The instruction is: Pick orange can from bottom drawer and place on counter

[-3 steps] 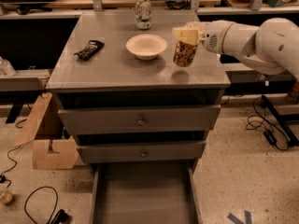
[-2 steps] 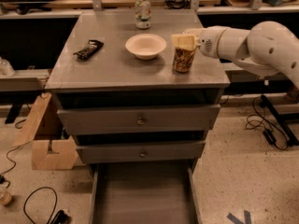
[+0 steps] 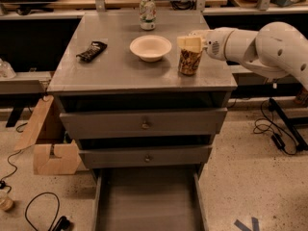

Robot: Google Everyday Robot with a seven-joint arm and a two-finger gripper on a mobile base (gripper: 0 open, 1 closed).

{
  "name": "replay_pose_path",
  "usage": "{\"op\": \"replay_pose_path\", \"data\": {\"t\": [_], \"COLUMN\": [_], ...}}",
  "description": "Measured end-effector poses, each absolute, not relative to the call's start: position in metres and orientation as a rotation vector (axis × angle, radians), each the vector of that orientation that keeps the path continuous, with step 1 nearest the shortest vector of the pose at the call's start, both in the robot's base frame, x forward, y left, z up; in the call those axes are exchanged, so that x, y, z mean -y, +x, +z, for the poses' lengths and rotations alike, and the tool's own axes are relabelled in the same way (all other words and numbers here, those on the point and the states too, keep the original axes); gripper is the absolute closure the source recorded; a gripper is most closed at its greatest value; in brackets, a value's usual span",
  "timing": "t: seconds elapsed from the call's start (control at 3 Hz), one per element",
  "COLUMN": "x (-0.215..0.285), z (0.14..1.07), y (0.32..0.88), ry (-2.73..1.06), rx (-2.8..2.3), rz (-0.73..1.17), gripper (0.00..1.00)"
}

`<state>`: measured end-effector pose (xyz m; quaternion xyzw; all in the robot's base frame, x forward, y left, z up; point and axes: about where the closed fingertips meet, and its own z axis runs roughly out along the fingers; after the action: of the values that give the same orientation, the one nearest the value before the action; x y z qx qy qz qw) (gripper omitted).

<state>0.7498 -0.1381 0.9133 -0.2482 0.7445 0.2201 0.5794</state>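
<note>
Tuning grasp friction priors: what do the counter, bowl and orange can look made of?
counter: grey sheet metal by the look, satin sheen with soft reflections.
bowl: off-white and matte; could be plastic, paper or ceramic, cannot tell which.
orange can: likely thin metal with a printed speckled skin. The end effector is opening at its top at the counter's right side.

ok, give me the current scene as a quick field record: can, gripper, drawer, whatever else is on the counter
orange can: upright, appears to rest on the counter, front right, just right of the bowl
gripper: at the can's top, opening; arm reaches in from the right
bottom drawer: pulled out, floor visible
other items on counter: white bowl centre; white-and-green can at back; dark packet left
</note>
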Motion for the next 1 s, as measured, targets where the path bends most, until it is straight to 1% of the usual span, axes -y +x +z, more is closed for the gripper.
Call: {"op": "replay_pose_path", "data": {"t": [0.33,0.67,1.0], "x": [0.1380,0.1380,0.1354], "z": [0.9138,0.9144,0.9138], "y": [0.7498,0.7498,0.7501], "ry": [-0.580,-0.580,-0.583], "rx": [-1.741,-1.741,-1.740], "rz": [0.515,0.515,0.518], "gripper": [0.35,0.13,0.00]}}
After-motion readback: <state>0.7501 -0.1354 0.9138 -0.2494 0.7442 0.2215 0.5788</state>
